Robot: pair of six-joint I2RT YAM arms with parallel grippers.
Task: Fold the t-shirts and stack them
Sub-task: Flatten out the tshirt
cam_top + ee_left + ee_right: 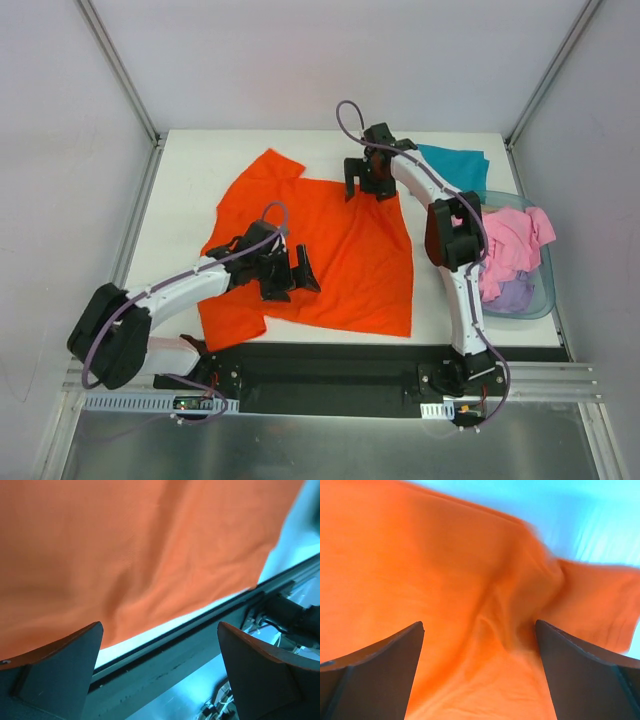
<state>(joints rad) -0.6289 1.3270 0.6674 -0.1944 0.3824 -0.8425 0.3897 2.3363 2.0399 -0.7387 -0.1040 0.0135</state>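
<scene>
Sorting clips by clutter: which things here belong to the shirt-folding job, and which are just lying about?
Part of the job:
- orange shirt, spread flat
- teal shirt, far right corner
- pink shirt
- lavender shirt

Just there:
- blue plastic tub, holding the pink and lavender ones
- white table
</scene>
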